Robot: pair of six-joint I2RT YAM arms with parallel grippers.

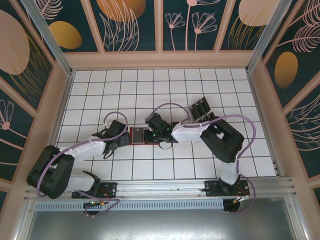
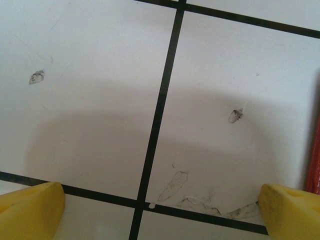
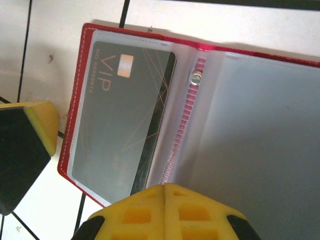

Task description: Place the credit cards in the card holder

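left fingers [image 2: 35,210]: spread wide, holding nothing, low over the white tabletop [image 2: 90,100] just left of the holder.
card holder [image 3: 74,100]: lying open and flat mid-tabletop, between the two arms; looks light and floppy, so i'd guess it slides unless one side is pinned.
card in sleeve [image 3: 120,120]: one dark "vip" card sits inside the left clear pocket.
right fingers [image 3: 140,215]: pressed together, gripping nothing i can see, over the holder's middle.
spare credit cards [image 1: 200,110]: leaning in a row, well to the right of the holder; they look thin, stiff, slick and light, probably best pinched across the faces at a raised edge.
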